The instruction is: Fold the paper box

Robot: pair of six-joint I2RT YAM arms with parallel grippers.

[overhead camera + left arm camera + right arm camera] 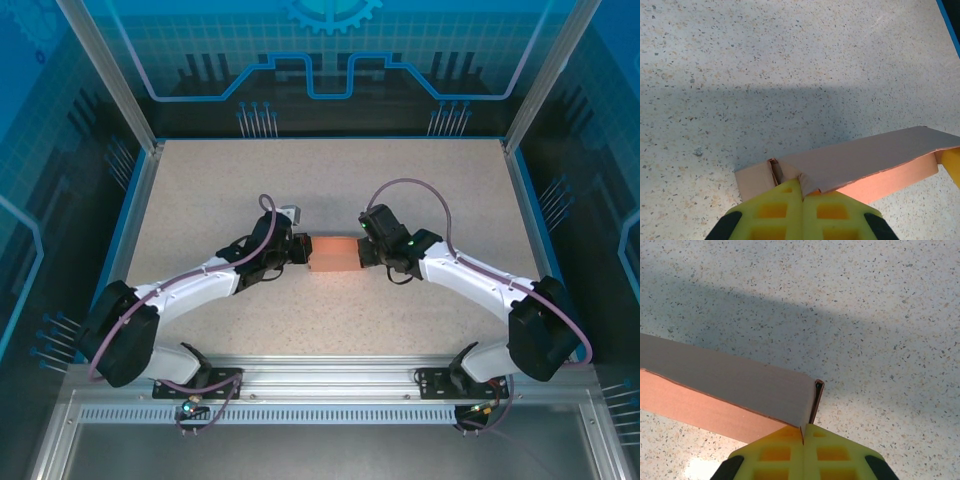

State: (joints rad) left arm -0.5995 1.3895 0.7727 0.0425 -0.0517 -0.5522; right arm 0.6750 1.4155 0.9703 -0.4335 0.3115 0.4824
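Note:
The paper box (335,253) is a small salmon-pink carton held up over mid-table between my two grippers. My left gripper (303,250) meets its left end and my right gripper (365,252) its right end. In the left wrist view the left gripper (802,187) is shut, its yellow fingers pinching a crumpled flap at the end of the paper box (865,155), whose top panel stands slightly raised. A yellow fingertip (952,167) of the right gripper shows at the far end. In the right wrist view the right gripper (804,429) is shut on the thin end wall of the paper box (730,380).
The speckled beige tabletop (330,180) spreads on all sides of the box. A blue border (135,215) and metal frame posts (110,75) ring it. A perforated metal rail (330,385) with the arm bases runs along the near edge.

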